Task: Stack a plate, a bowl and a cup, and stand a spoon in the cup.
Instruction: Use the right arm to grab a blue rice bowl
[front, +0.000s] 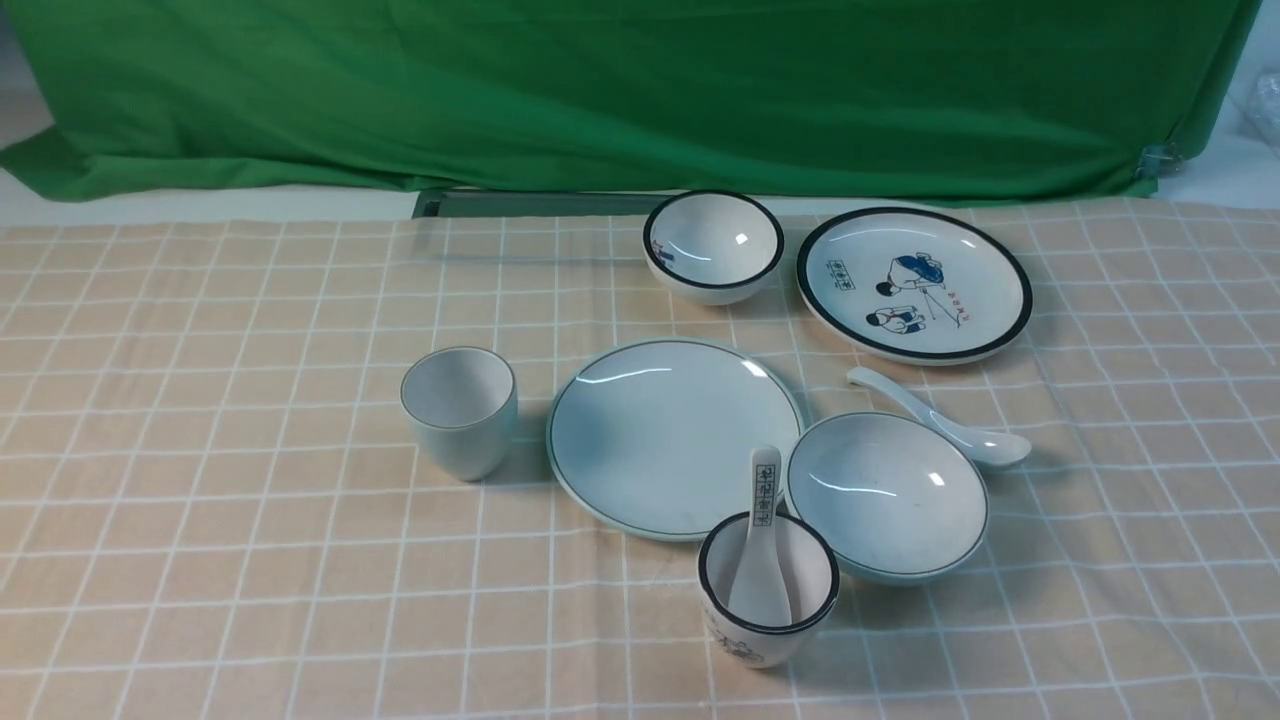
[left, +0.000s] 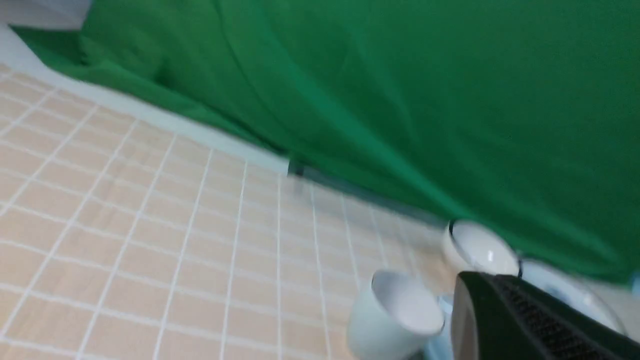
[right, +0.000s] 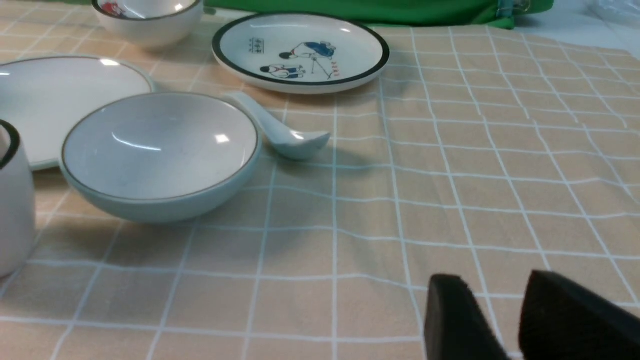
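Green cloth (front: 620, 90) hangs behind the tabletop (front: 200, 500), which is covered in a peach check with white lines. Near the middle lies the plate (front: 670, 435), pale blue-green with a thin dark rim line, flat and bare. The cup (front: 460, 410) stands upright to its left, mouth up, close by but apart from it. The bowl (front: 885, 495) sits upright at the plate's near right edge, their rims so close that I cannot tell whether they touch. Just behind the bowl, toward the right, the spoon (front: 940, 420) lies on the check. Its scoop points right and its plain handle runs back to the left, close to the bowl's rim. None of the four is stacked yet.

A black-rimmed cup (front: 768, 590) stands in front of the plate, just beside the bowl, with a printed spoon (front: 762, 540) standing in it, handle up. Farther back are a black-rimmed bowl (front: 712, 245) and, to its right, a picture plate (front: 912, 283).

The right fingers (right: 460, 320) are well above the check on the near right of the bowl, well apart from it, spread with a clear gap between them. The left fingers (left: 525, 320) show as one dark blurred mass, pressed together, with the cup in sight beyond them.
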